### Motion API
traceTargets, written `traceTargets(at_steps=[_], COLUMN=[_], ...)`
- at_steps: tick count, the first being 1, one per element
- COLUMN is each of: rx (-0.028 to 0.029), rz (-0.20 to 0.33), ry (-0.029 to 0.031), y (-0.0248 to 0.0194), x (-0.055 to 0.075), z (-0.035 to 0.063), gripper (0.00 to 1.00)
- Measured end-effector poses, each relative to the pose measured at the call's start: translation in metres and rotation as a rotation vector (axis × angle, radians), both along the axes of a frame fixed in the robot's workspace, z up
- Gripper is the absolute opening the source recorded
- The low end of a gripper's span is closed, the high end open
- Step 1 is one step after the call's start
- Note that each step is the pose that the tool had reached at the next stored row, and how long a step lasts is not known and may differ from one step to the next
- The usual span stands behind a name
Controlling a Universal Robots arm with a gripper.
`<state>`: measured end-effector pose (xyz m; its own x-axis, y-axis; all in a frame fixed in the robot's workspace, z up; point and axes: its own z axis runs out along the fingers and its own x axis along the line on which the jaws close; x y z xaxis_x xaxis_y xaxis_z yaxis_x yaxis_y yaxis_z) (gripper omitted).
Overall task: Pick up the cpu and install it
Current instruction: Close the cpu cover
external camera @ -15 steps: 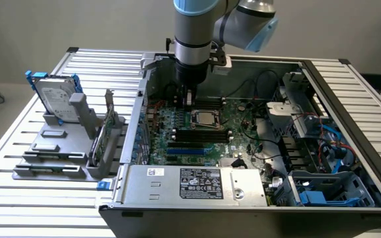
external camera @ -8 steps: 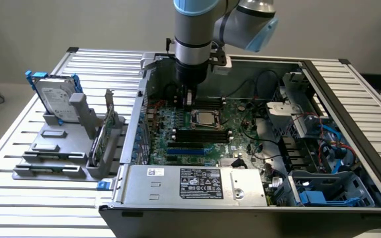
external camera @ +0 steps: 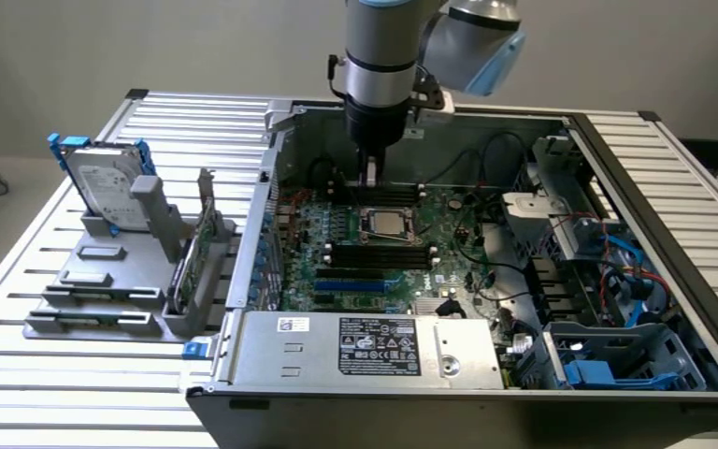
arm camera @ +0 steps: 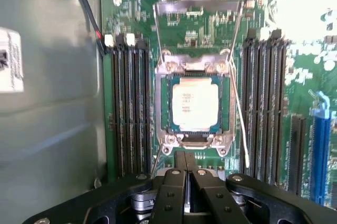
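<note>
The cpu [arm camera: 195,104] is seen lying flat inside the square metal socket [arm camera: 164,109], with its silver top facing up. It is judged to be light, thin and stiff. Its smooth top is likely slippery, and its underside is likely easy to hurt. So it is best held gently by two edges across from each other and kept level. Little of those edges is left bare by the socket frame around it.

The socket's lid [arm camera: 197,7] looks flipped open beside it. Rows of black slots [arm camera: 129,108] are set on both sides of the socket on the green board [arm camera: 124,19]. The fingers [arm camera: 176,187] are seen pressed together with nothing between them, just beside the socket and not touching the cpu. In the exterior view they are held above the board, inside the open computer case [external camera: 496,126]. A hard drive [external camera: 104,182] is stood in a grey rack on the tabletop [external camera: 85,383], at the exterior view's left of the case.
</note>
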<state>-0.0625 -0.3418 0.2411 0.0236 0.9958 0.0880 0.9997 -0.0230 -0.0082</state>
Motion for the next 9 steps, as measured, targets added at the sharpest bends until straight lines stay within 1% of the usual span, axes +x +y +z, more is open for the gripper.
traceTargets(at_steps=[9], rx=[-0.0001], rz=[0.000], ry=[0.0001], y=[-0.0012], x=[0.041], z=[0.0029], gripper=[0.11])
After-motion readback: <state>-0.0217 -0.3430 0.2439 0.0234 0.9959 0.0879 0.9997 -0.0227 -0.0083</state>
